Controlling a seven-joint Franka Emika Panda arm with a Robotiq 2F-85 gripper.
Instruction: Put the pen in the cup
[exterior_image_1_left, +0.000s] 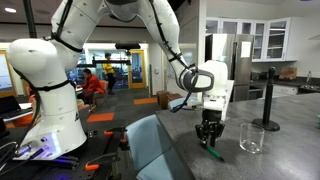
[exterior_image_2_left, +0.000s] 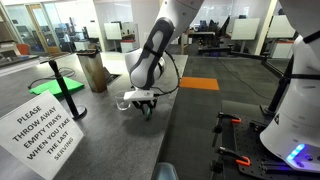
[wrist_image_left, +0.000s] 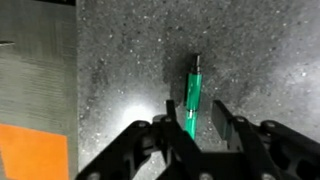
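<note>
The green pen (wrist_image_left: 192, 95) lies on the speckled grey counter, and its near end runs in between my fingers. My gripper (wrist_image_left: 190, 128) is open and straddles the pen, with a gap still showing on the right finger's side. In an exterior view the gripper (exterior_image_1_left: 208, 134) is low over the counter and the pen's green tip (exterior_image_1_left: 214, 151) pokes out below it. The clear cup (exterior_image_1_left: 251, 138) stands upright to the right of the gripper, apart from it. In the other exterior view the gripper (exterior_image_2_left: 143, 107) is down at the counter.
A tall black pole on a round base (exterior_image_1_left: 270, 110) stands behind the cup. A brown bag (exterior_image_2_left: 95, 72), a green pad with a black stand (exterior_image_2_left: 60, 86) and a printed paper sign (exterior_image_2_left: 45, 130) sit on the counter. The counter edge (wrist_image_left: 75, 90) is close on the left.
</note>
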